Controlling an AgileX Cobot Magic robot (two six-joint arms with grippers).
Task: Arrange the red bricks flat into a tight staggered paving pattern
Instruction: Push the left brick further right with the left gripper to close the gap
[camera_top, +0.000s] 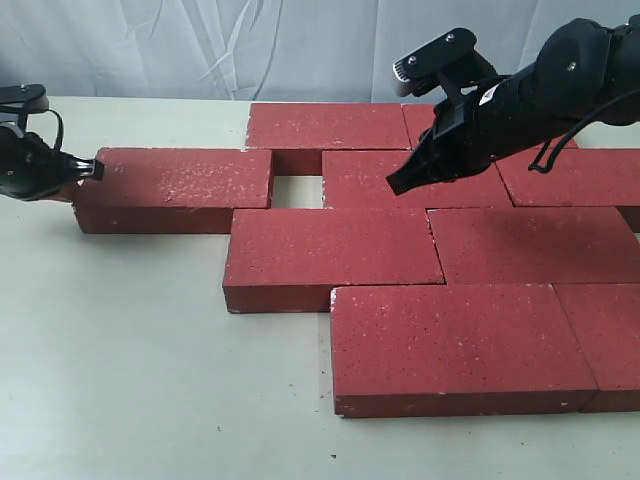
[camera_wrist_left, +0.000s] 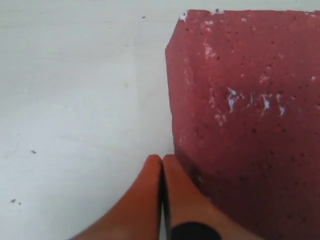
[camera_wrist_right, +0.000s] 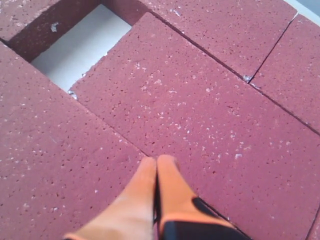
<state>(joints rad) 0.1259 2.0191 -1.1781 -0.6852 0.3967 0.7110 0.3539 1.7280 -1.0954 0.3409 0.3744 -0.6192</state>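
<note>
1. Pale, off-white table (camera_top: 120, 350) fills the foreground, and a wrinkled light sheet (camera_top: 150, 40) hangs behind it.
2. You have the red bricks (camera_top: 335, 255) lying flat on the table in four staggered rows, spread from the centre of the exterior view to its right edge. Most of them sit edge to edge with thin seams between them.
3. One piece sits off from the pack. The leftmost brick (camera_top: 175, 180) in the second row from the back juts out to the left. A square gap (camera_top: 297, 191) of bare table separates it from the middle brick (camera_top: 400, 200) of that row.
4. Your left gripper (camera_top: 95, 170) is at the outer end of that leftmost brick. Its orange fingers are pressed together with nothing between them. In the left wrist view the tips meet right at the corner of the brick's end face and look to be touching it.
5. Your right gripper (camera_top: 398, 185) reaches in from the right over the middle brick, just to the right of the gap. Its fingers are also closed tight on nothing. In the right wrist view the tips point at the seam between that brick and its front neighbour. They do not touch the surface.
</note>
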